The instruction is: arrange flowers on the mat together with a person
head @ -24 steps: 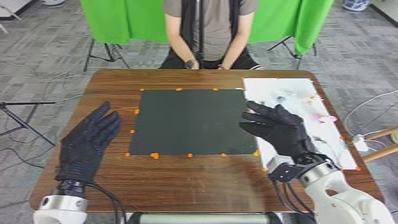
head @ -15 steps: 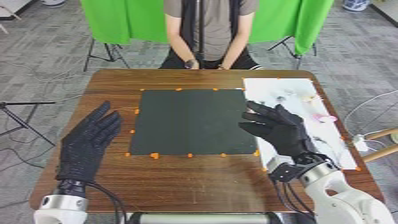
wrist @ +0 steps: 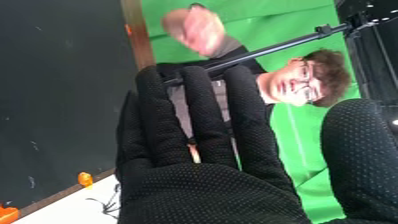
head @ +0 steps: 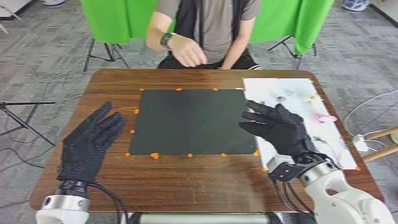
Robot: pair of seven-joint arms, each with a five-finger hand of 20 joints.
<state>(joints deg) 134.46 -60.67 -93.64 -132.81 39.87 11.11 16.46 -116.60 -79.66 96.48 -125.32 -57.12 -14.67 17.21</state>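
Observation:
In the head view my left hand [head: 91, 141] is over the table's left side, fingers straight and empty. My right hand [head: 279, 131] is between the dark mat [head: 187, 122] and the white sheet [head: 329, 142], its fingers relaxed with nothing held. The mat is bare. Small flowers lie on the sheet, among them a pink one [head: 325, 118] and a pale one [head: 313, 99]. In the right wrist view my right hand [wrist: 209, 192] has its fingers extended, the dark mat [wrist: 62, 90] beside it. A person's hand [head: 188, 51] is raised beyond the table's far edge, apart from the flowers.
Orange markers [head: 155, 156] line the mat's edges on the brown table [head: 178, 187]. The person sits across the far edge, in front of a green curtain [head: 129, 20]. A stool [head: 380, 145] stands by the table's right side.
The person has lifted one hand from the lap toward the table's far edge. Both of my hands have stayed practically where they were.

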